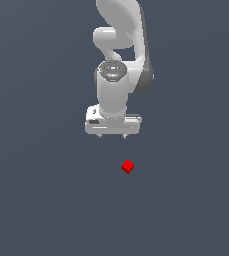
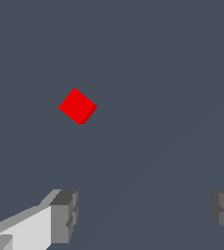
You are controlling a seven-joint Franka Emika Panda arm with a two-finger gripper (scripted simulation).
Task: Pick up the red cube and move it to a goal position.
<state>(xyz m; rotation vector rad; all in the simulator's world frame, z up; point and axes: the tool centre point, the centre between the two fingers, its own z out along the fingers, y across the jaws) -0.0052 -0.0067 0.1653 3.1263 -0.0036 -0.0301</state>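
Flat slate-grey bench (image 1: 36,200) filling both views, matte and unmarked, with no visible edge, wall or room beyond it. Smooth, even shading throughout; only a faint paler band crossing it in the wrist view.

Glossy white arm (image 1: 118,55) reaching down from the top of the exterior view, built of rounded, plastic-looking shells with a dark grey band along the exterior view's right flank and a shiny metallic cap on the joint facing the camera. Below that, a wide, boxy white gripper (image 1: 112,135) hanging over the bench, with two short stubs poking out beneath.

Fingers (image 2: 64,215) blocky and grey, ribbed on the inner faces, one mounted on a white angular base. Spread wide apart, nothing held between them.

Tiny red cube (image 1: 128,167) resting alone on the bench, bright, plain-faced and sharp-edged, turned so a corner points toward the exterior camera. Placed below the gripper in the exterior view and slightly toward the exterior view's right, clearly apart from the fingers, with nothing else near it and nothing blocking the way.
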